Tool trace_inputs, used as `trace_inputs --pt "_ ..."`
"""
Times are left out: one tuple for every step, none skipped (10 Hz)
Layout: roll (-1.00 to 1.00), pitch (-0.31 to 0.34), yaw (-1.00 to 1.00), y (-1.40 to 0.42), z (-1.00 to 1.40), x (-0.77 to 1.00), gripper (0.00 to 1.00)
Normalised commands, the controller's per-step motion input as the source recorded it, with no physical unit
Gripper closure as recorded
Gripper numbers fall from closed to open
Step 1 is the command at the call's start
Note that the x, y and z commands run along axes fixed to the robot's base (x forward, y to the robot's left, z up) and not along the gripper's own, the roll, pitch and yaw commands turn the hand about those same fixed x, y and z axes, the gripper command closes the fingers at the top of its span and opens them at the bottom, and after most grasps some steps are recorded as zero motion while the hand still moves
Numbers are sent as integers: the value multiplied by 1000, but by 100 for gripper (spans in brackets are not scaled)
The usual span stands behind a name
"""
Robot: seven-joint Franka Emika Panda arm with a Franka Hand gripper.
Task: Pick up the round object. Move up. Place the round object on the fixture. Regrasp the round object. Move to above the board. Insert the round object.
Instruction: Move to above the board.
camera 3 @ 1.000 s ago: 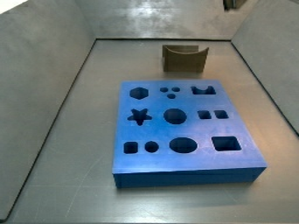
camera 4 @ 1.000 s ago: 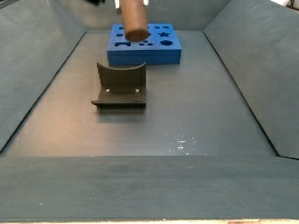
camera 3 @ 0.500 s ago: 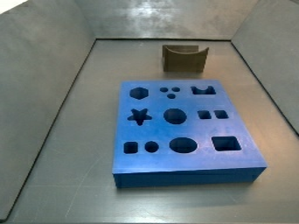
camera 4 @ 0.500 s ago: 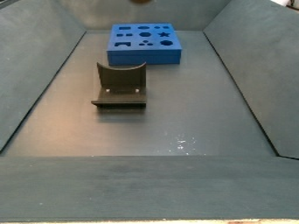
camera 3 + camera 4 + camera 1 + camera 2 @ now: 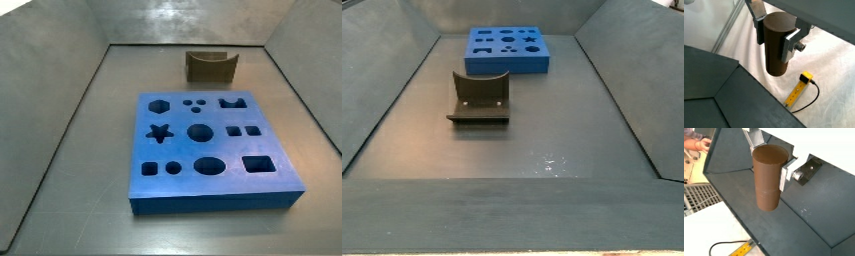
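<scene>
A: Gripper [image 5: 775, 29] status?

B: Seen only in both wrist views; not seen in either side view. Silver fingers [image 5: 753, 136] are clamped on the round object [image 5: 776, 44], one plate per side near its upper end. Peg is held tilted, lower end hanging free, nothing touching it below. Same grip is shown in a wrist view [image 5: 769, 177].

A: What's under it?

B: In a wrist view the dark bin wall edge [image 5: 731, 75] is seen beneath and beside the peg, w/ white surface beyond and a yellow tool w/ black cable [image 5: 799, 90] lying there. So the peg is placed over or near the bin's rim; exact spot can't be told.

A: Near to far in the bin?

B: In a side view: bare grey floor [image 5: 543, 140] nearest, lots of open room. Then the fixture [image 5: 480, 97], standing alone, clear of both side walls. Farthest, the board [image 5: 508, 49], near the back wall, apart from the fixture. In a side view from the opposite end the order is reversed: board [image 5: 211, 150] near, fixture [image 5: 210, 67] behind it close to the back wall.

A: Margins?

B: Floor strip is left along each board edge; wider on the left side [image 5: 80, 150] in that view. Notch of fixture and all board holes are seen unoccupied.
</scene>
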Motion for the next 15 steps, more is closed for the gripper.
trace_inputs --pt "-107 136 38 16 1000 -60 100" --pt "-108 171 51 4 792 -23 100" --pt "-114 193 62 -5 631 3 100" --pt "-110 208 72 -8 523 11 100" --pt "-107 224 96 -20 266 24 100" --pt "-1000 -77 -77 -1000 -756 -191 100" --pt "-1000 -88 -73 -1000 -780 -187 100" --pt "-1000 -97 -71 -1000 -789 -193 100" --pt "-1000 -91 -74 -1000 -789 -194 100" --pt "-1000 -89 -74 -1000 -787 -194 100" --pt "-1000 -82 -79 -1000 -791 -186 100" --pt "-1000 -76 -80 -1000 -793 -183 100" --pt "-1000 -70 -80 -1000 -791 -176 100" --pt "-1000 -66 -79 -1000 -798 -177 100" --pt "-1000 -62 -79 -1000 -802 -177 100"
